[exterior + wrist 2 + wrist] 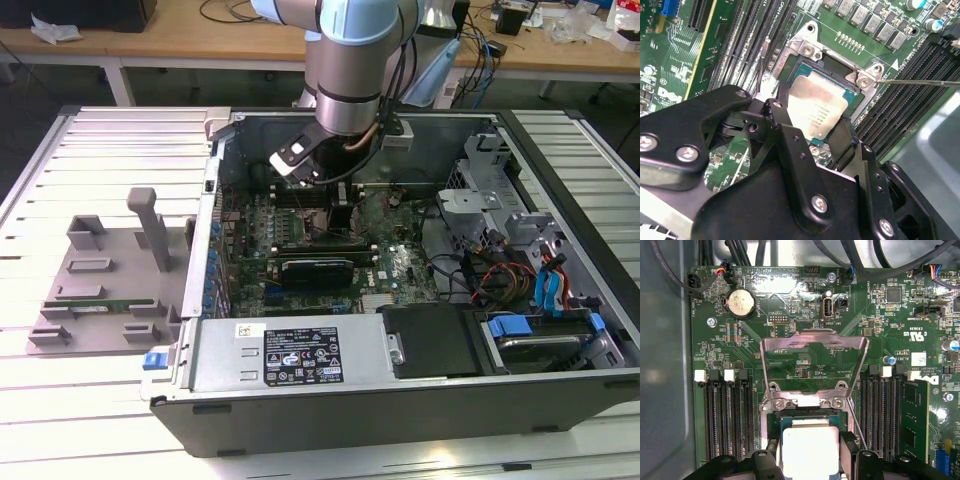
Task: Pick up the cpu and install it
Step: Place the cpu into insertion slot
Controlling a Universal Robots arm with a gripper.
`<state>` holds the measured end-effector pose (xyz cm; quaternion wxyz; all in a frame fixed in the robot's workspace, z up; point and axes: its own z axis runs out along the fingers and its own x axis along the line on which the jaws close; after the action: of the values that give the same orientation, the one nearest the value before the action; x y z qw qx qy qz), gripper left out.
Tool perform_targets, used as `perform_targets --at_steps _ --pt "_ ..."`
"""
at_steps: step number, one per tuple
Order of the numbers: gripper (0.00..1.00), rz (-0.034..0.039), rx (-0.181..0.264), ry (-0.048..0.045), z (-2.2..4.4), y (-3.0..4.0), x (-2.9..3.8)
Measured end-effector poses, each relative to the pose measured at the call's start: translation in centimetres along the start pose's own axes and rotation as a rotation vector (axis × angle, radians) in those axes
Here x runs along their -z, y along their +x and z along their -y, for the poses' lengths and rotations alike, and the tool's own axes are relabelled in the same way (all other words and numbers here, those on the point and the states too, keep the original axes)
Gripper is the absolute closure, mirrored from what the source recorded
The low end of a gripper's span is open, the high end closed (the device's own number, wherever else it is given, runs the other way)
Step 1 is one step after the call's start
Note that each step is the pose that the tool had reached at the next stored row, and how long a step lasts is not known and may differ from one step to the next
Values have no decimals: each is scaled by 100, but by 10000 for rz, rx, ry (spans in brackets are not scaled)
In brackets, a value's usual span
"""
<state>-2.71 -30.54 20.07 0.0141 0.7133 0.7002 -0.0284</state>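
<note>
cpu socket (790,403) tight: load plate (815,347) stands raised at one edge, memory slots (727,415) flank both sides, lever rod (920,81) juts alongside, claw (810,456) fills the middle.

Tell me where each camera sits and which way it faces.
Exterior view: off the arm, raised, looking down into the open grey computer case; the silver-blue arm reaches in.
First wrist view: on the wrist, facing the green motherboard squarely; the black pincer shows.
Second wrist view: on the wrist, looking obliquely past the pincer's black body.
Both wrist views share the square silver-topped cpu at the metal socket frame.
</note>
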Motion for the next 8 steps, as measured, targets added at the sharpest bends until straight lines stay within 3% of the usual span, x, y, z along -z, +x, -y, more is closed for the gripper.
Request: perform_targets --at_steps 8 --pt "45 0 0 0 -1 -8 -21"
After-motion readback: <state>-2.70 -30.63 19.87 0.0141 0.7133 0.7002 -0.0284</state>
